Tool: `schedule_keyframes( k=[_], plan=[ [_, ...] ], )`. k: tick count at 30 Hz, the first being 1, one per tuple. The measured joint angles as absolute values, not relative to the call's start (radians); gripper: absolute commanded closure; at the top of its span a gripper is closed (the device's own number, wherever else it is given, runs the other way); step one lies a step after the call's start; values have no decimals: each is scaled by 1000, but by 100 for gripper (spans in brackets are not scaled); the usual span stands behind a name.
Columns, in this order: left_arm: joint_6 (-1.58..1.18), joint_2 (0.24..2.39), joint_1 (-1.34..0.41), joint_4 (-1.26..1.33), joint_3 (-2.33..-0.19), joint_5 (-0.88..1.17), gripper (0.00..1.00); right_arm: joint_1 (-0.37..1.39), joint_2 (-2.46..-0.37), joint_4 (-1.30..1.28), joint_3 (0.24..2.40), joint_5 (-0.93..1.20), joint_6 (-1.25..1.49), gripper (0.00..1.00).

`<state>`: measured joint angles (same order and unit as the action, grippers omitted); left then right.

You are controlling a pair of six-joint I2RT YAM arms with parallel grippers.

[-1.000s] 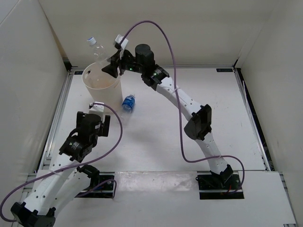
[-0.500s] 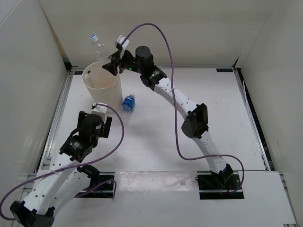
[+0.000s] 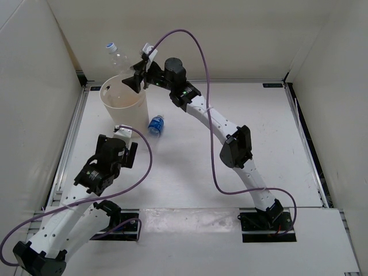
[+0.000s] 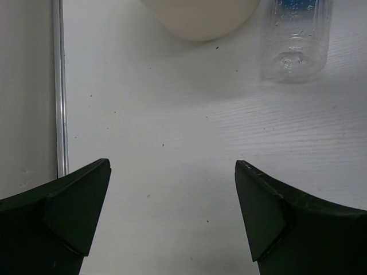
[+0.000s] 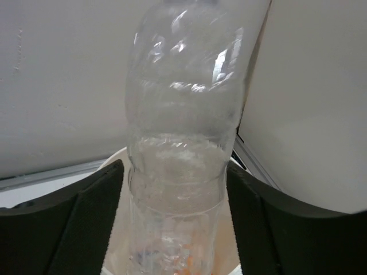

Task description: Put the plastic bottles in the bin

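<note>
**Clear unlabelled plastic bottle (image 3: 118, 58) held over the tall cream-white round plastic bin (image 3: 124, 112)**

Nearest the arm bases, the left gripper (image 4: 172, 172) hangs low over the white desk (image 3: 190, 167) with its two dark fingers spread wide and nothing between them. It points toward the bin.

Just beyond it, a small clear plastic bottle with a blue label (image 3: 156, 125) lies on its side on the desk. It is just beside the bin's foot, on the bin's right. In the left wrist view its clear bottom end faces the camera, and a strip of desk shows between it and the bin wall.

The bin stands upright at the far left of the desk, near the back corner.

Farthest back, the right gripper (image 3: 134, 81) reaches over the bin's far rim. Its fingers (image 5: 97, 212) lie against both sides of the clear unlabelled plastic bottle, holding it in mid-air. The bottle is tilted, its pale cap up and to the left, its lower end above the bin's open mouth.
</note>
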<state>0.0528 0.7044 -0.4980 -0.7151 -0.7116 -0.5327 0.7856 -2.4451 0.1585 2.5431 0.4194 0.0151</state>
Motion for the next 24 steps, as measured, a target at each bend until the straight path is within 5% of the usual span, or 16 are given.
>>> schedule_keyframes(
  k=[5,17,24],
  plan=[
    [56,705,-498,-715,-712,-529,0,786,-2445,193,2543,379,27,16],
    [73,771,-498,-718,-727,-483,0,766,-2435,248,2557,270,70,16],
    [85,919,-498,-641,-780,-420,0,673,-2242,277,2268,197,102,16]
  ],
)
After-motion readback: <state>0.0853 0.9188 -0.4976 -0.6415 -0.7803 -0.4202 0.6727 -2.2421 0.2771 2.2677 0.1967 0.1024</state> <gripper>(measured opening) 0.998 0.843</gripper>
